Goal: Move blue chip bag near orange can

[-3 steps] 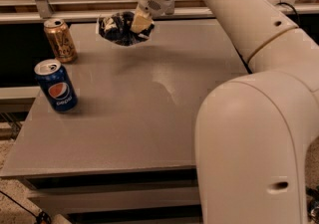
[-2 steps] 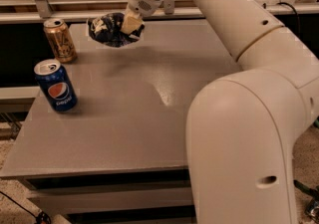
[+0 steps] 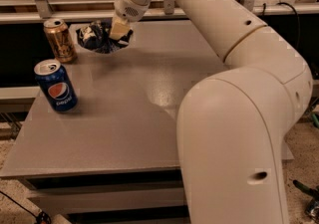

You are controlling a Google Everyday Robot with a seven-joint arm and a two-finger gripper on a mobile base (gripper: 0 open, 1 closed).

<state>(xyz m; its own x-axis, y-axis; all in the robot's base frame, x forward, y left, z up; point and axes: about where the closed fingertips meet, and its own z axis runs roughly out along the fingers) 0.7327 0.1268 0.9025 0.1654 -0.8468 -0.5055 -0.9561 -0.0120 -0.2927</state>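
The blue chip bag (image 3: 98, 37), dark blue and crumpled with white patches, hangs at the far left of the grey table (image 3: 124, 118), held by my gripper (image 3: 117, 32), which is shut on its right side. The bag is just above or on the table's far edge; I cannot tell which. The orange can (image 3: 60, 40) stands upright at the far left corner, a short gap to the left of the bag. My white arm reaches in from the right foreground and over the table.
A blue Pepsi can (image 3: 56, 85) stands upright at the table's left edge, in front of the orange can. A white rail and shelf (image 3: 60, 16) run behind the table. My arm's large links (image 3: 234, 133) cover the table's right side.
My gripper has carried the blue chip bag to the left, closer to the orange can. Both cans have stayed where they were.
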